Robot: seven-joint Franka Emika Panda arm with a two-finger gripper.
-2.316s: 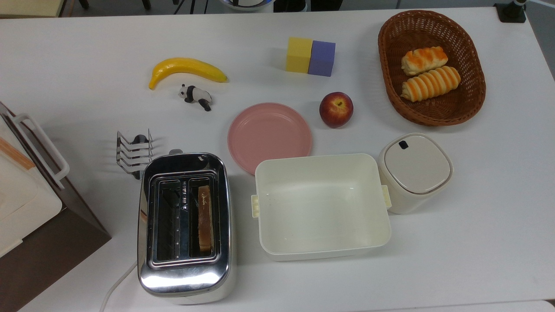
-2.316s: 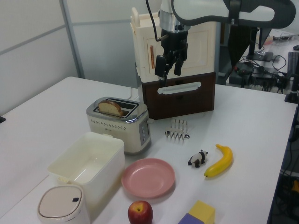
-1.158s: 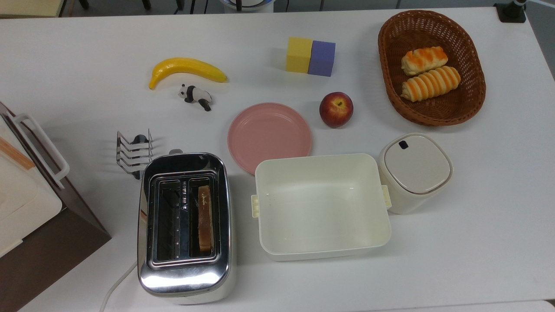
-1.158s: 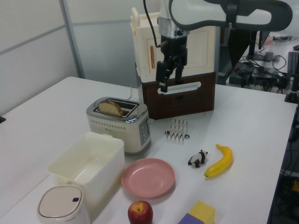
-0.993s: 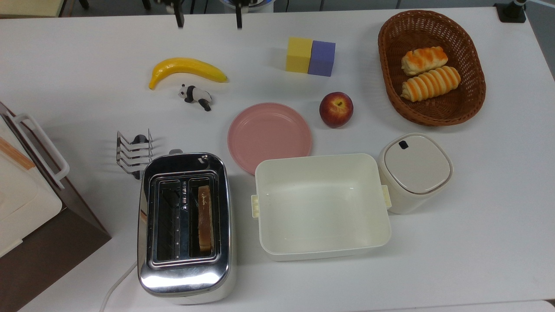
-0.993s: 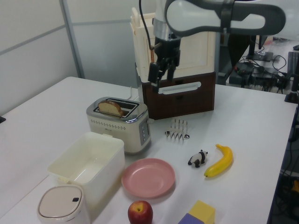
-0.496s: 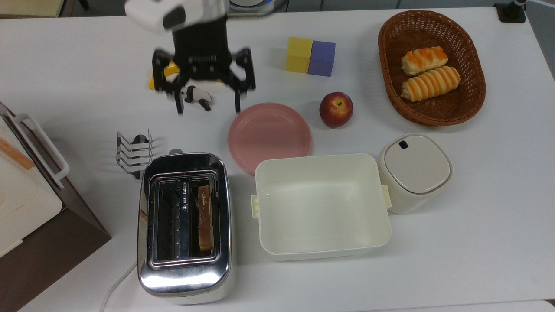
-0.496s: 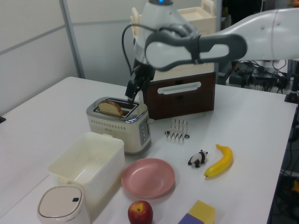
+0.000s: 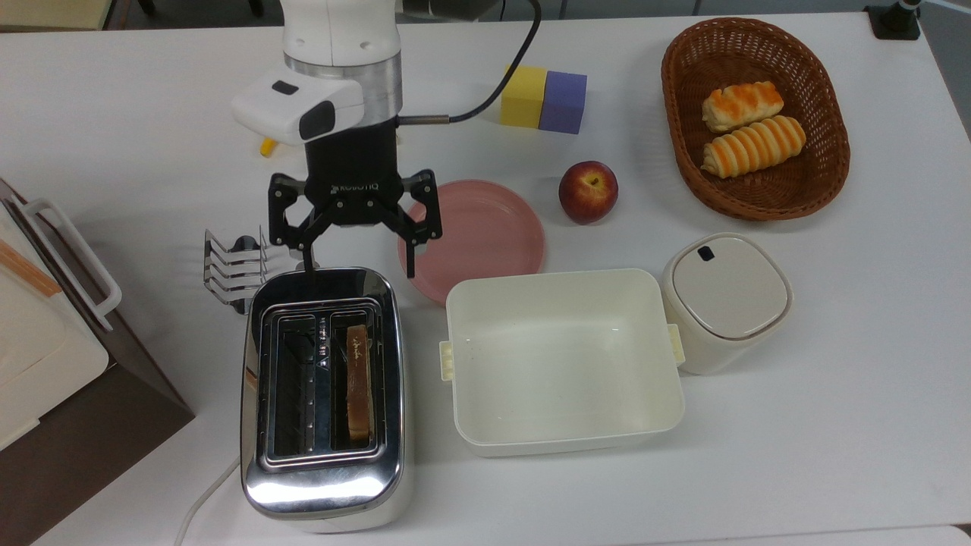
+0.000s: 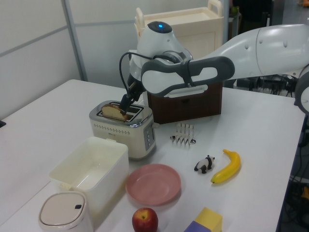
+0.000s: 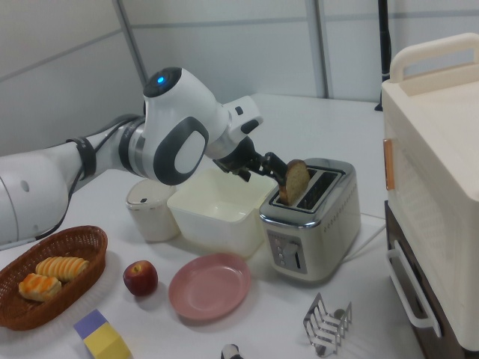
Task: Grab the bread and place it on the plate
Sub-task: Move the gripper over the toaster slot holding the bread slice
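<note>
The bread (image 9: pixel 359 381) stands on edge in the toaster (image 9: pixel 324 394), in the slot on the top view's right, with its long axis running up and down the top view. It pokes up above the slot, as the right view shows (image 11: pixel 296 182).

The gripper (image 9: pixel 359 267) hangs over the toaster's upper end in the top view, so the slice lies toward the top view's bottom from it. You need to travel along the slot line before any descent.

The fingers are spread wide and hold nothing. One fingertip (image 9: pixel 308 265) sits over the toaster's chrome edge, the other (image 9: pixel 410 269) over the rim of the plate (image 9: pixel 485 235). The opening runs across the top view, so it already straddles the slice's thin dimension. My judgement: no wrist turn is needed, only a shift and a drop.

The plate lies just beside the toaster on the top view's right and carries nothing.
</note>
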